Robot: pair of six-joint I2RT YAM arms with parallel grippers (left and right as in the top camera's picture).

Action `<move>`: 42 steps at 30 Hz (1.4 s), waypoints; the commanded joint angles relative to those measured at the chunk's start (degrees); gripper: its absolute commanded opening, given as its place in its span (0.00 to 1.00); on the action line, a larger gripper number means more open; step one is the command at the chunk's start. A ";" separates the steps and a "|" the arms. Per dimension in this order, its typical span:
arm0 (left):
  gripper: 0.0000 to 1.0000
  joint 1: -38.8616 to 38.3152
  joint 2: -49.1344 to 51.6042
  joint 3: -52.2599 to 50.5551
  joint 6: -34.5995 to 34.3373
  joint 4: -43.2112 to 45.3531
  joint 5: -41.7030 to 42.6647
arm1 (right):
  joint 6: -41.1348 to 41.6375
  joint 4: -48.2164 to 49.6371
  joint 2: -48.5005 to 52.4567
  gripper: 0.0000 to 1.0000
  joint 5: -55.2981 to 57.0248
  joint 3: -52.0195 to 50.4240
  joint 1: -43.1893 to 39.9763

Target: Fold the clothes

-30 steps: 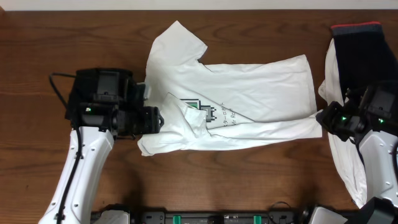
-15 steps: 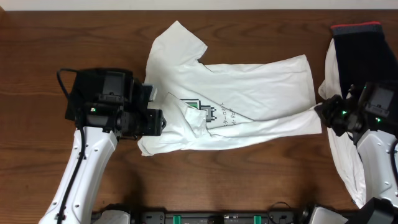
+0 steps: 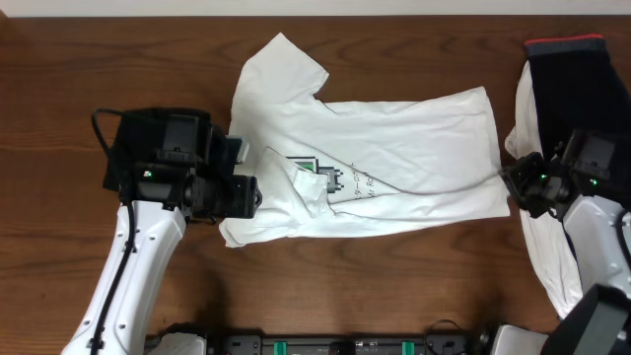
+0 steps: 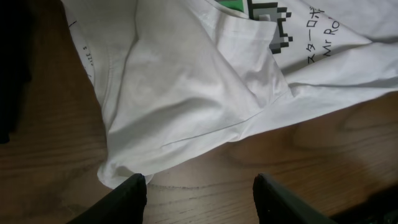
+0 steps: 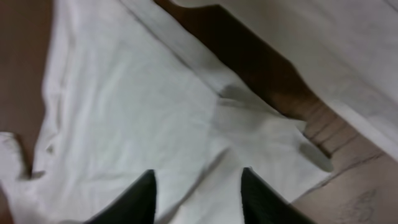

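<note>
Since the earlier frames the right gripper (image 3: 515,187) has let go of the hem corner it was pinching, and that corner has settled flat; the left arm has barely moved.

Overhead: three garments lie on the dark wooden table (image 3: 89,59).
- One white short-sleeved cotton T-shirt with a green-and-black square logo (image 3: 394,148) is spread at the table's centre, its hem toward the right edge.
- One black garment with a red band (image 3: 567,84) is at the far right corner.
- One plain white garment (image 3: 547,261) runs along the right edge, partly under the right arm.

The left gripper (image 3: 252,193) overlaps the shirt's collar end.

Left wrist: both fingers (image 4: 127,199) stand apart over bare wood just off the T-shirt (image 4: 180,87), nothing between them.

Right wrist: the fingers (image 5: 134,199) are parted and grasp nothing. Blurred white cloth (image 5: 124,106) lies beneath. Contact cannot be judged.
</note>
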 commanded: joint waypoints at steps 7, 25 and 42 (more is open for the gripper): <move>0.58 -0.04 -0.35 1.16 0.09 -0.87 -0.31 | -11.63 -3.89 4.24 0.50 2.51 0.66 1.03; 0.60 -0.02 -0.28 1.16 0.13 -0.74 -1.16 | -13.84 -0.52 4.39 0.29 3.08 -6.10 1.03; 0.61 -0.02 -0.26 1.16 0.15 -0.50 -1.16 | -10.95 5.99 4.63 0.01 -3.54 -7.69 1.01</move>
